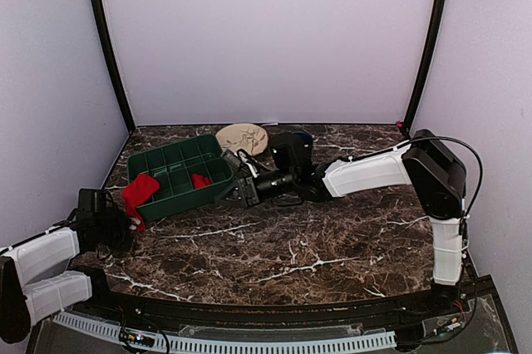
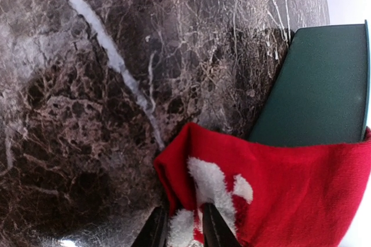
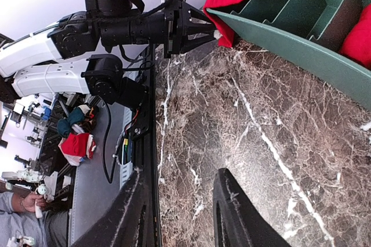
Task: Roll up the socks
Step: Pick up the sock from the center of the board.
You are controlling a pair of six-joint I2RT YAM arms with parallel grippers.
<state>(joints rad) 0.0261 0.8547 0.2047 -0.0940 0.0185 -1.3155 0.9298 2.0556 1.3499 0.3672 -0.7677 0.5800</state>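
Closest to the lens, the left gripper (image 2: 181, 226) is pinching the white-patterned end of a red sock (image 2: 284, 195), its fingers (image 2: 155, 231) closing tight on the fabric just above the marble table (image 2: 87, 113). That sock is draping over the near-left corner of the green tray (image 1: 179, 163) and hanging down the outer wall toward the tabletop (its upper part is resting on the rim). A second red sock (image 1: 200, 180), bunched up, is sitting in one of the tray's middle compartments. The right gripper (image 1: 238, 189) is hovering at the tray's right end with its jaws standing partly open, holding nothing. Broad marble is stretching in front of the tray and between the two arms, giving room to move there. Behind the tray a beige disc (image 1: 242, 138) is lying near the back wall. Lilac walls (image 1: 266, 30) and dark corner posts (image 1: 108, 46) are enclosing the table on three sides.
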